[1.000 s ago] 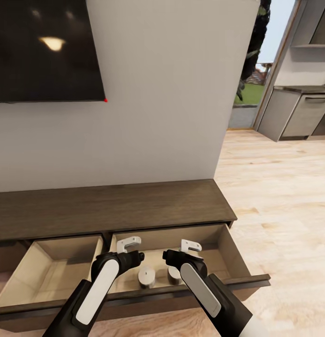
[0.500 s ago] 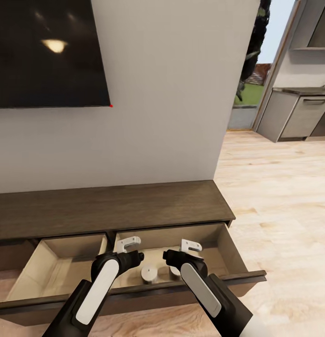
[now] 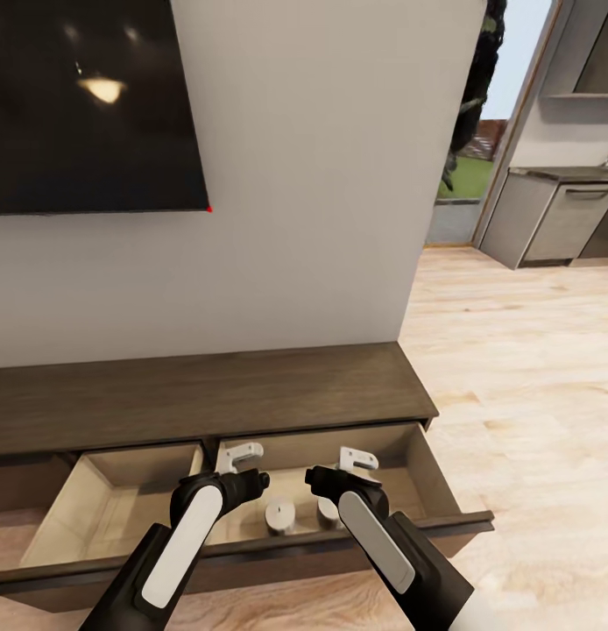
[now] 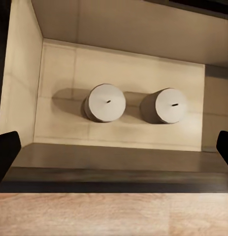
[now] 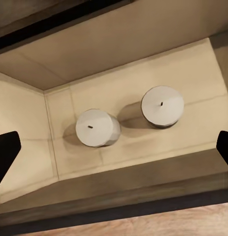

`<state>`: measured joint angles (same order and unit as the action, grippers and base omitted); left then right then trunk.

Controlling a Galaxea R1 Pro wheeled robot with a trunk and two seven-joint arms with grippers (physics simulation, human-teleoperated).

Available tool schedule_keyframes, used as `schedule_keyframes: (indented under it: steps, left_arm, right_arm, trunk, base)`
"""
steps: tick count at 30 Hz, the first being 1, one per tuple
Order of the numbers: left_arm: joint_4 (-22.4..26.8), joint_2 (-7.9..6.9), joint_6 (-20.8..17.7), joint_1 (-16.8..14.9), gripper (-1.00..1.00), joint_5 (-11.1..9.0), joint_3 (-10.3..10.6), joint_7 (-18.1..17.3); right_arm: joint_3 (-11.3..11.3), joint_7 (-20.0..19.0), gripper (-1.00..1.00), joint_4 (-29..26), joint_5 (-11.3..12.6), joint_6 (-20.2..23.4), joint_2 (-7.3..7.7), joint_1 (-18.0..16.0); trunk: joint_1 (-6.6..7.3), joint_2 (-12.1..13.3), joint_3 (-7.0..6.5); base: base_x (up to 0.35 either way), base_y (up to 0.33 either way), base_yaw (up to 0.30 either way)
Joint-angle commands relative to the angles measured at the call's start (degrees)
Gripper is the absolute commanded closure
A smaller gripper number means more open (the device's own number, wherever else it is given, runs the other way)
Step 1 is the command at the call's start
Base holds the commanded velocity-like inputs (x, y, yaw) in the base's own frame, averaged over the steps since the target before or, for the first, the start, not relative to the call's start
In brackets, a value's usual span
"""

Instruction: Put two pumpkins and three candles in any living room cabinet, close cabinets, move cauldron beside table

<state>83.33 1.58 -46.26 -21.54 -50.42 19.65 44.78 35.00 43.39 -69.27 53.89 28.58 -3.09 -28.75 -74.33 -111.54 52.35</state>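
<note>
Cabinet of long, low dark-brown wood (image 3: 208,390) stands against the white wall, two pale-lined drawers pulled out. Both arms partly hide the right drawer (image 3: 431,473). Left hand (image 3: 241,456) and right hand (image 3: 357,459) hover above it, fingers spread, pinching nothing. Inside stand two short grey-white cylindrical candles (image 4: 105,103) (image 4: 166,105), side by side, apart.
</note>
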Motion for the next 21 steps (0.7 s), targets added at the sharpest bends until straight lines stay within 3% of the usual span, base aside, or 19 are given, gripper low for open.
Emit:
schedule_keyframes:
  steps: [1, 9, 17, 21]
  left_arm:
    - [0.06, 0.0, -0.06, -0.05, -1.0, -0.56, 0.04, 0.59]
    - [0.07, -0.07, -0.06, -0.04, -1.0, -0.5, 0.0, 0.65]
    - [0.04, -0.42, -0.82, -0.05, -1.0, -0.47, -3.11, 0.6]
    - [-0.01, -0.29, -1.09, -0.02, -1.0, -0.55, -3.62, 0.58]
  right_arm:
    - [0.06, 0.45, -1.0, -0.07, 0.34, 0.15, 0.01, -0.04]
    - [0.05, 0.47, -1.0, -0.07, 0.31, 0.16, 0.01, -0.05]
    - [0.0, 0.47, -1.0, -0.07, 0.34, 0.24, 0.01, -0.04]
    - [0.01, 0.47, -1.0, -0.04, 0.34, 0.32, -0.02, -0.05]
  trunk:
    - [0.23, 0.39, -0.13]
    - [1.99, 3.6, -1.57]
    - [3.75, 6.81, -3.01]
    - [4.62, 8.41, -3.72]
  base:
    - [0.0, 0.0, 0.0]
    - [0.0, 0.0, 0.0]
    - [0.0, 0.0, 0.0]
    - [0.0, 0.0, 0.0]
